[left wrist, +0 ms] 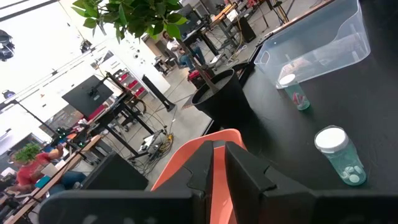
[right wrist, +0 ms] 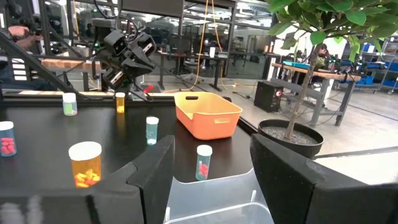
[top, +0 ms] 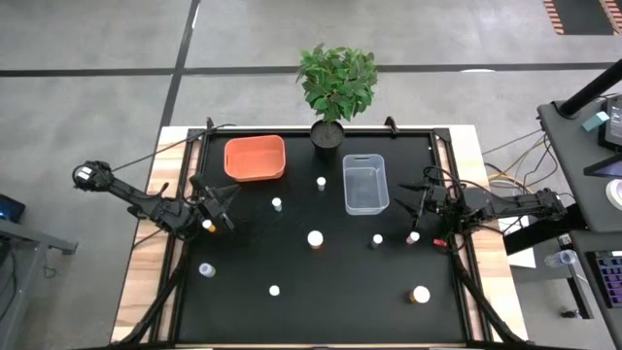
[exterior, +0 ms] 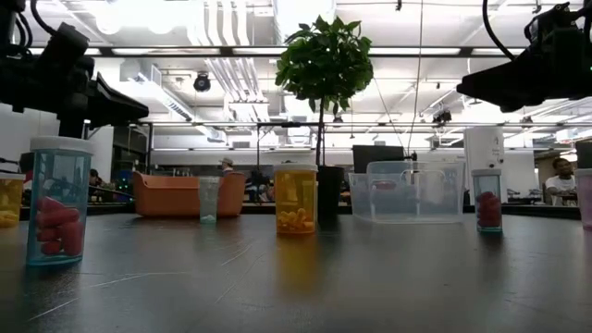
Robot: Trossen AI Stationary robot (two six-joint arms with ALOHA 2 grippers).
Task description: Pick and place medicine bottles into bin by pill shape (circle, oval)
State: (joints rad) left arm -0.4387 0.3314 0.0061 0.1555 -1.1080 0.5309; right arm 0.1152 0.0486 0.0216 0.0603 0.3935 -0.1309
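Observation:
Several small pill bottles stand upright on the black table, among them a white-capped amber one [top: 315, 238] at the middle, one [top: 207, 226] by my left gripper and one [top: 413, 236] by my right gripper. My left gripper [top: 225, 204] hovers at the table's left, its fingers a narrow gap apart, pointing at the orange bin [left wrist: 205, 155]. My right gripper [top: 416, 204] hovers at the right, open wide and empty, beside the clear bin [top: 365, 183]. The orange bin [top: 256, 157] stands at the far left of middle.
A potted green plant [top: 337, 87] stands at the table's far edge between the two bins. More bottles stand near the front edge [top: 274, 290] and at the front right [top: 420, 294]. Bare black table lies between the bottles.

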